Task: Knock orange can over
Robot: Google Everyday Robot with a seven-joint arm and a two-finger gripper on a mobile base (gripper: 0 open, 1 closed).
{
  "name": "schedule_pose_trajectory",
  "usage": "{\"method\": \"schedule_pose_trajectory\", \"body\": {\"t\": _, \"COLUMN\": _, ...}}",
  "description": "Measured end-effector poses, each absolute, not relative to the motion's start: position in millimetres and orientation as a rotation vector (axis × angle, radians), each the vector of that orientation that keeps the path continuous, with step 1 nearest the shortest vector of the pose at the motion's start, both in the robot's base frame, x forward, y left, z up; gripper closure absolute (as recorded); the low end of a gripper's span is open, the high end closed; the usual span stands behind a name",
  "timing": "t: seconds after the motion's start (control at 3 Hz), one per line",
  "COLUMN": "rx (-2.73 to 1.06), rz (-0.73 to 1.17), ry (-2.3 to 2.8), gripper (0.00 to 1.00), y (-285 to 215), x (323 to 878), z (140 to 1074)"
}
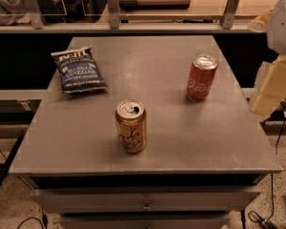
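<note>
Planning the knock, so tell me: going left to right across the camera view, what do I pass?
Chip bag → orange can → red can → gripper, at the far right of the view.

Grey, flat-topped bench, seen from its front edge, with a drawer front below the top. Three items rest directly on the surface, well apart from one another. The orange can, pale golden with dark cursive lettering and a silver top, stands upright near the front, slightly left of centre. A red-orange can with white script stands upright farther back on the right half. A dark blue chip bag lies flat at the left rear, near the left edge. The hand, pale and blocky, hangs beyond the bench's right edge, touching none of the items.
</note>
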State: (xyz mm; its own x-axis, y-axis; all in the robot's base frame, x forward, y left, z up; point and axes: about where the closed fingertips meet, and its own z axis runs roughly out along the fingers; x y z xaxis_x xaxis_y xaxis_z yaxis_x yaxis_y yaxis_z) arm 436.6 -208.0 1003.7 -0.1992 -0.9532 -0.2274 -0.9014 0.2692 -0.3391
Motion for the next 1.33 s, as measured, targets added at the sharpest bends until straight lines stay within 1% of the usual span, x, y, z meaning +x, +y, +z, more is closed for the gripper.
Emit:
{"method": "schedule_pose_trajectory", "body": {"t": 0.67, "rx": -1.687, "rz": -0.154, "ry": 2.146, "gripper": 0.00, "y": -206, "x": 440, "z": 999}}
{"method": "schedule_pose_trajectory", "body": {"t": 1.33, "rx": -1.692, "rz": 0.094, "ry": 2.146, "gripper": 0.00, "y": -188, "x": 435, "z": 946}}
